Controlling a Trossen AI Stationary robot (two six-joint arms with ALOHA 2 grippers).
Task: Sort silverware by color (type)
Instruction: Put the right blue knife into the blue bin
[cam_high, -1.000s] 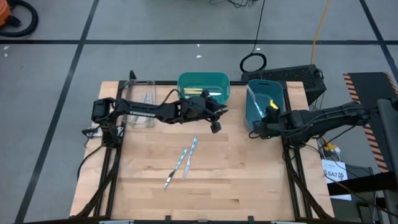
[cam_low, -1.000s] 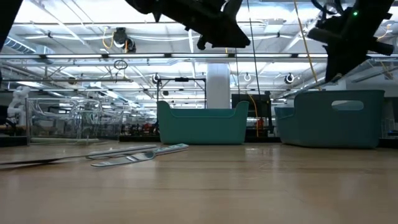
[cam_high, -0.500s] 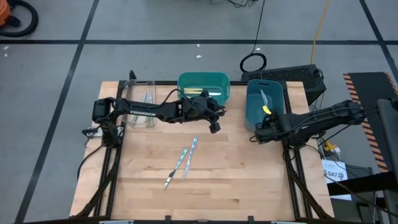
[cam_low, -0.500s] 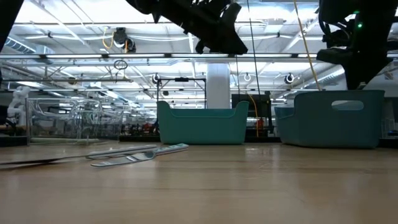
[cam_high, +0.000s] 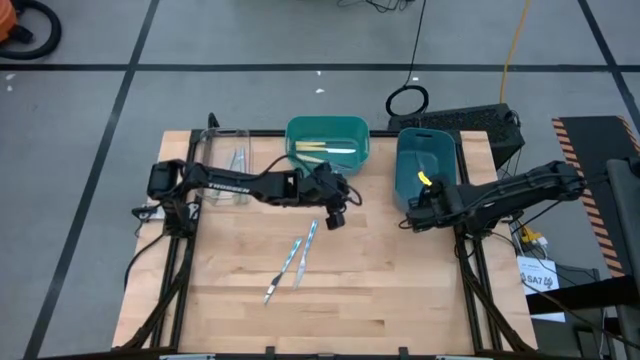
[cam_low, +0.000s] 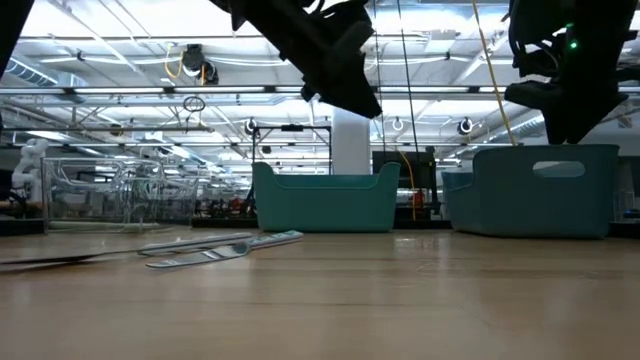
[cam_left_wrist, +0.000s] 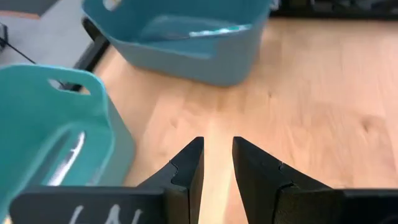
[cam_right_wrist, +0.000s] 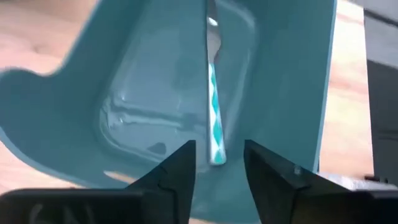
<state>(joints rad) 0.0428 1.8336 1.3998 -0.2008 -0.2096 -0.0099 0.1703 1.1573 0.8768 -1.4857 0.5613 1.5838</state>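
Observation:
Two pieces of silverware (cam_high: 297, 256) with light blue handles lie flat on the table's middle, also low in the low view as silverware (cam_low: 222, 248). My left gripper (cam_high: 335, 216) (cam_left_wrist: 217, 163) hangs open above the table, just beyond them and on the near side of the teal bin (cam_high: 327, 143), touching nothing. My right gripper (cam_high: 411, 219) (cam_right_wrist: 218, 167) hangs open over the near end of the blue bin (cam_high: 428, 165). A blue-handled piece (cam_right_wrist: 214, 127) lies on that bin's floor. Yellow-handled pieces (cam_high: 326, 150) lie in the teal bin.
A clear tray (cam_high: 224, 165) at the far left holds more utensils (cam_high: 239, 159). Both bins stand along the table's far edge, seen as the teal bin (cam_low: 325, 205) and blue bin (cam_low: 545, 190) in the low view. Bare wood (cam_high: 380, 290) spreads toward the near edge.
My right gripper still hangs over the near end of the blue bin, and a utensil now shows on the bin's floor. My left gripper has moved down and toward the near edge, away from the teal bin and closer to the silverware on the table.

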